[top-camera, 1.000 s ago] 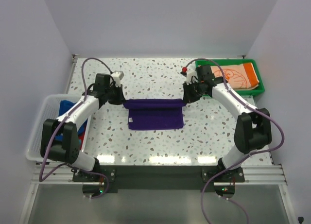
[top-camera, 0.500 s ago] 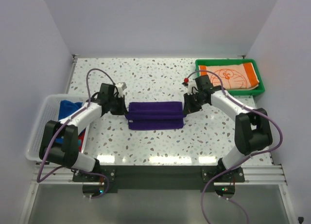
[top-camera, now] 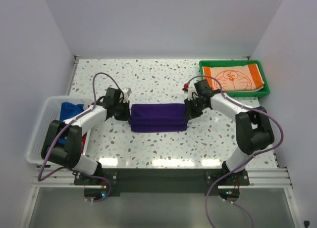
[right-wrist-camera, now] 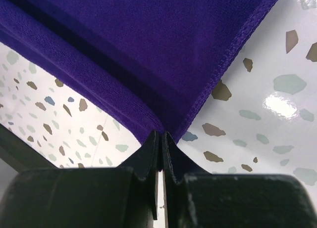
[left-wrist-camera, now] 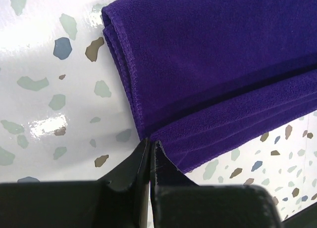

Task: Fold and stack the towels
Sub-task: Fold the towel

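A dark purple towel (top-camera: 158, 117) lies folded into a narrow band on the speckled table (top-camera: 163, 79). My left gripper (top-camera: 127, 112) is shut on its left edge; in the left wrist view the jaws pinch the towel (left-wrist-camera: 218, 65) at its near corner (left-wrist-camera: 150, 140). My right gripper (top-camera: 188, 109) is shut on its right edge; in the right wrist view the towel (right-wrist-camera: 148, 45) is pinched (right-wrist-camera: 161, 134) the same way. An orange-and-white towel with a cat face (top-camera: 233, 77) lies in the green tray (top-camera: 265, 89). A blue towel (top-camera: 70, 110) sits in the white basket (top-camera: 42, 120).
The green tray stands at the back right and the white mesh basket at the left edge, holding more cloth with a red patch (top-camera: 84, 137). White walls close in the table on three sides.
Both grippers have carried the towel's far edge toward the near side, folding it over itself, and have moved lower and closer to the table.
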Controlling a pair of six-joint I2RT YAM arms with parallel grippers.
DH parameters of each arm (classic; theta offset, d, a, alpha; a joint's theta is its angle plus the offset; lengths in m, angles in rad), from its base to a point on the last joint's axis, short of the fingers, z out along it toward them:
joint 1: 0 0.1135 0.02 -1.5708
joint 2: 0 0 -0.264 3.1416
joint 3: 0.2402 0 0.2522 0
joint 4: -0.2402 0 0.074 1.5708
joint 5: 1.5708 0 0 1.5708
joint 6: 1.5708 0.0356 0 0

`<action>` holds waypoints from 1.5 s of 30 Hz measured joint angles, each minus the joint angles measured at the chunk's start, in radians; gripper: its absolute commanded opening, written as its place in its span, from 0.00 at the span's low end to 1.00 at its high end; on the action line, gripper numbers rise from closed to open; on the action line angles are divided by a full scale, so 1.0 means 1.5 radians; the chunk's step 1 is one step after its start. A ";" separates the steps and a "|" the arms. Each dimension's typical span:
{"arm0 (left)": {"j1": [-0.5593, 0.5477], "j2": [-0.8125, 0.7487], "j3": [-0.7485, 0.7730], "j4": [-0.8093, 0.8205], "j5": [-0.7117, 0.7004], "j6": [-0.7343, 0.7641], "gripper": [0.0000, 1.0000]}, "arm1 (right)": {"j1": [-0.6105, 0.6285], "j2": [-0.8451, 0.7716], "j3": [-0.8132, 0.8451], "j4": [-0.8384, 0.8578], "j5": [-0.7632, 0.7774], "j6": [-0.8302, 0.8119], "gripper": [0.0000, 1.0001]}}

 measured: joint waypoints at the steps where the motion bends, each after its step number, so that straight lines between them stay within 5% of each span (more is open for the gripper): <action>1: -0.001 0.001 -0.001 0.000 -0.002 0.000 0.09 | 0.001 0.001 0.000 0.000 0.001 0.000 0.05; 6: -0.008 -0.004 -0.002 0.000 -0.009 -0.004 0.35 | 0.006 -0.001 -0.004 0.000 0.002 0.009 0.25; 11: -0.024 -0.059 -0.036 0.000 -0.013 -0.026 0.42 | 0.030 -0.039 -0.048 -0.004 0.006 0.022 0.33; 18: -0.034 -0.229 -0.101 -0.031 -0.018 -0.078 0.64 | 0.062 -0.159 -0.114 -0.029 0.005 0.046 0.41; 23: -0.038 -0.296 -0.087 -0.060 -0.039 -0.108 0.64 | 0.062 -0.225 -0.108 -0.028 0.006 0.072 0.40; 33: -0.104 -0.160 0.035 -0.021 -0.073 -0.153 0.39 | 0.071 -0.164 -0.085 0.115 0.013 0.177 0.33; 45: -0.133 -0.094 -0.149 0.047 -0.124 -0.212 0.25 | 0.071 -0.104 -0.227 0.214 0.063 0.244 0.28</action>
